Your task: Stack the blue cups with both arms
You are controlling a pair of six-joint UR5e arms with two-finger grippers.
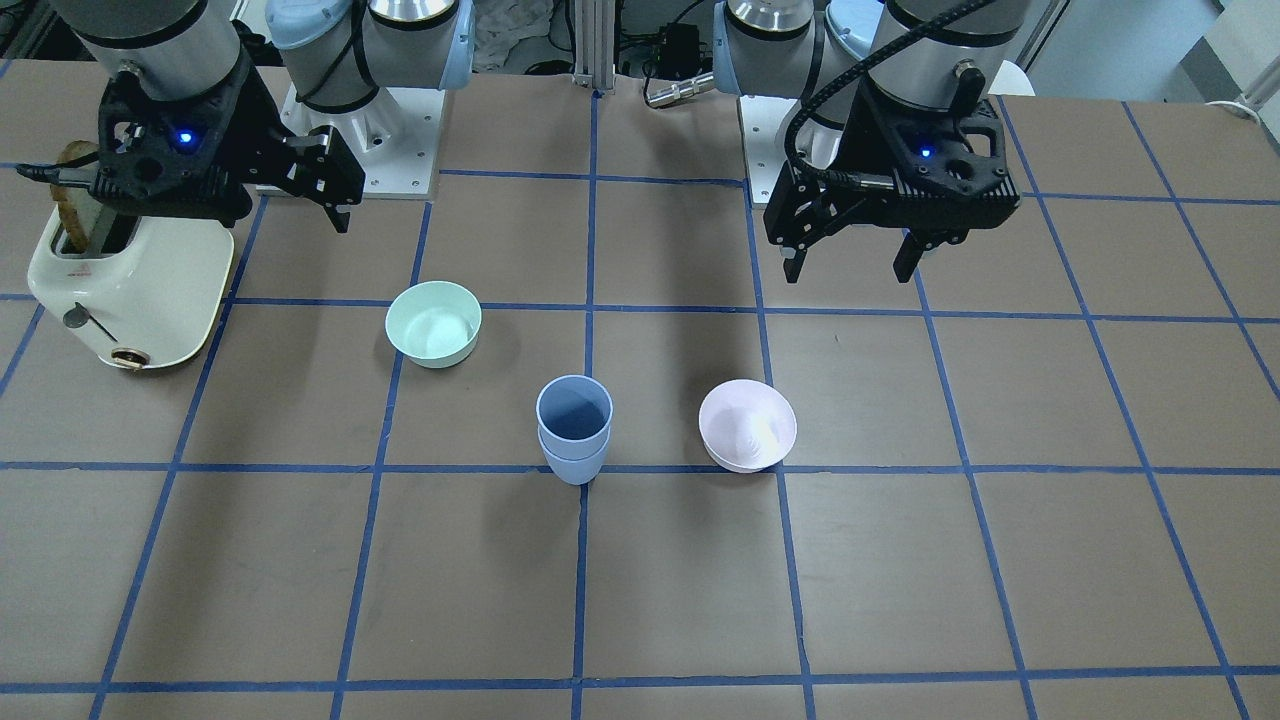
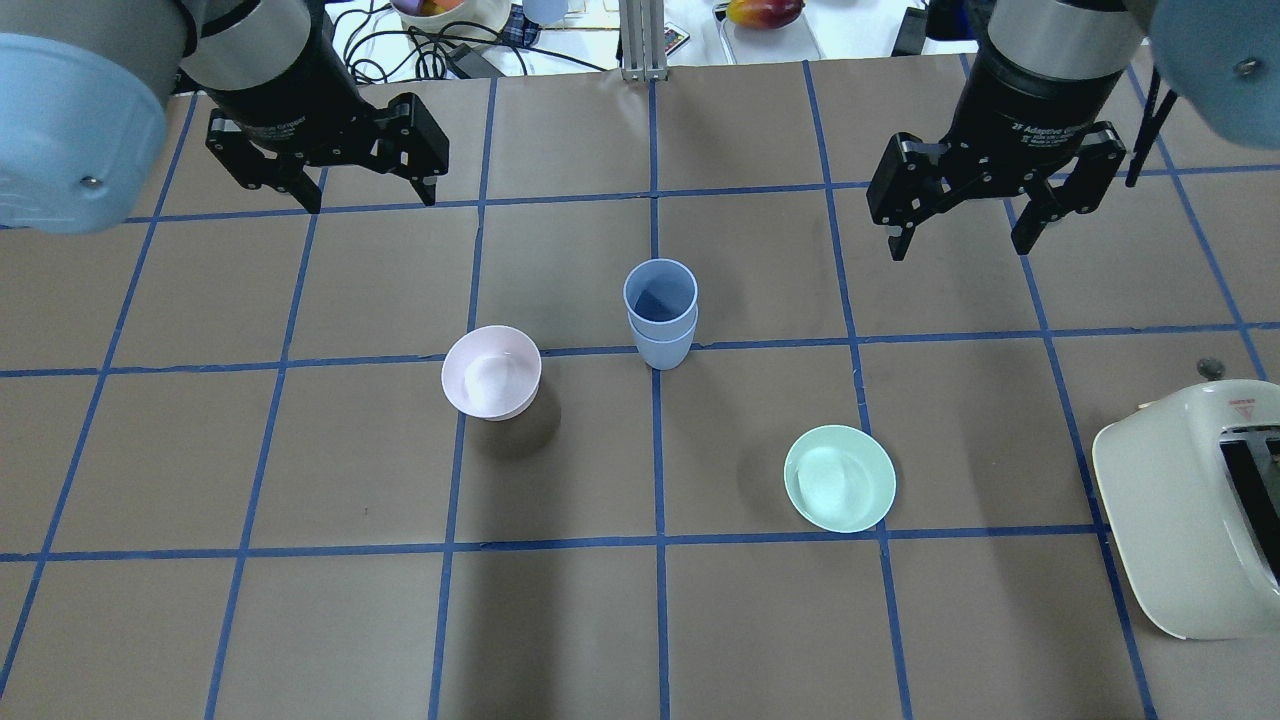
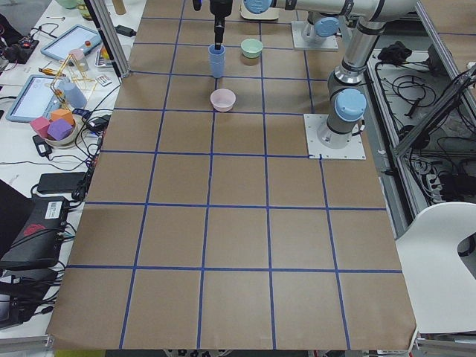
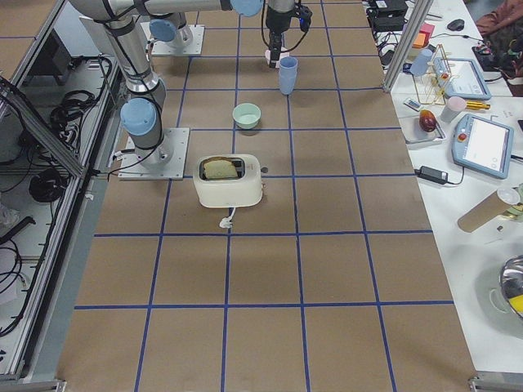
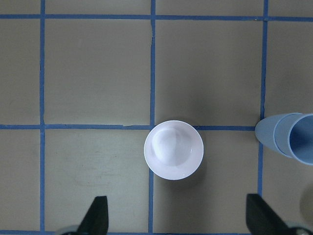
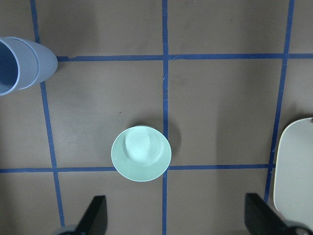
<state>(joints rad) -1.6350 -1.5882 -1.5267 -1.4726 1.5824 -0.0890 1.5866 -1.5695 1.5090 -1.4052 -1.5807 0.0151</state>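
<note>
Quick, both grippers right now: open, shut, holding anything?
Left gripper: open, holding nothing.
Right gripper: open, holding nothing.

blue cups point(image 5: 286, 139): cut by the frame edge in both wrist views; lower one mostly hidden by the upper.
toaster point(image 2: 1180, 500): cropped at overhead's right edge.
slice point(image 1: 70, 205): probably toast, sat half behind right gripper point(image 1: 335, 195).
fingers point(image 5: 98, 215): only tips showed in wrist views.
side views: grippers were too small to read.

Periwinkle-blue cups point(image 2: 661, 330), mint-green bowl point(image 2: 839, 478), pale pink bowl point(image 2: 491, 372), blue-gridded brown table point(image 2: 300, 620)
</note>
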